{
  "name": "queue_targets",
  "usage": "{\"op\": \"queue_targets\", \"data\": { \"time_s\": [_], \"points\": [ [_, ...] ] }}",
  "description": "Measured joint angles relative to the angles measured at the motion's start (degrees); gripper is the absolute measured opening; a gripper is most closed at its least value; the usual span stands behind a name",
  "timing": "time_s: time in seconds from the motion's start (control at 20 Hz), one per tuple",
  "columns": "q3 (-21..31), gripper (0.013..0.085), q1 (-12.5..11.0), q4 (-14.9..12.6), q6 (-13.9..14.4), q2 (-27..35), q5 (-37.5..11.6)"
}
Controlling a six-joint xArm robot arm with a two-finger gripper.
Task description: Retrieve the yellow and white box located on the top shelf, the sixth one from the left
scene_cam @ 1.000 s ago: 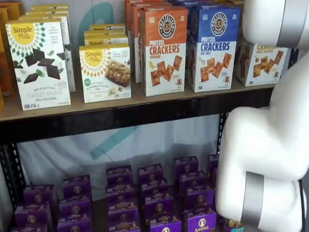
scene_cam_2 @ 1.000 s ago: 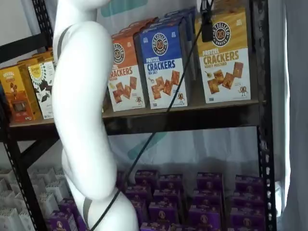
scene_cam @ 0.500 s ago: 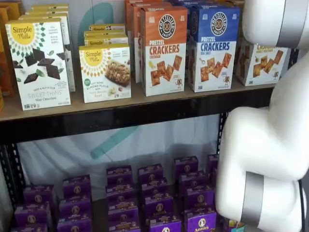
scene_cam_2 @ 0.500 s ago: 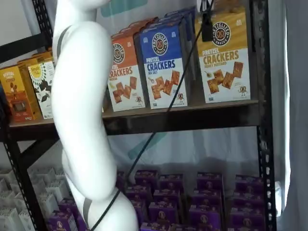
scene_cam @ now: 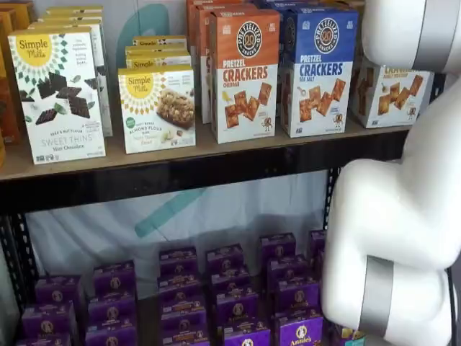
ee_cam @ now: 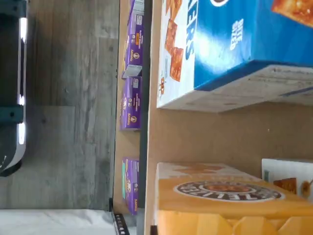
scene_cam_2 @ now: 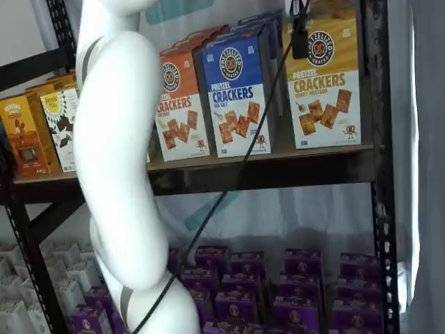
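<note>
While the white robot arm (scene_cam_2: 115, 160) is standing between camera and shelves, its black gripper finger (scene_cam_2: 300, 38) is hanging from above, right at the upper front of the upright yellow and white cardboard pretzel-cracker box (scene_cam_2: 325, 80) — only one finger is showing, side-on, though the fingers are reading as clenched, seemingly on that box. Standing tall at the right end of the tan-brown top shelf (scene_cam_2: 278, 156), just beside the blue-topped cracker box (scene_cam_2: 235, 90), it is showing a round black logo and brown square crackers.
</note>
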Motion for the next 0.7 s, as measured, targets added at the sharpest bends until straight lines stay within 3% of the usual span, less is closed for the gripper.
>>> {"op": "queue_targets", "data": {
  "time_s": [0.4,0.7],
  "points": [
    [0.94,0.0570,-0.14,-0.58,-0.15,-1.76,1.63],
    [3.57,0.0570,-1.71,-0.07,-1.21,-5.59,3.67]
  ]
}}
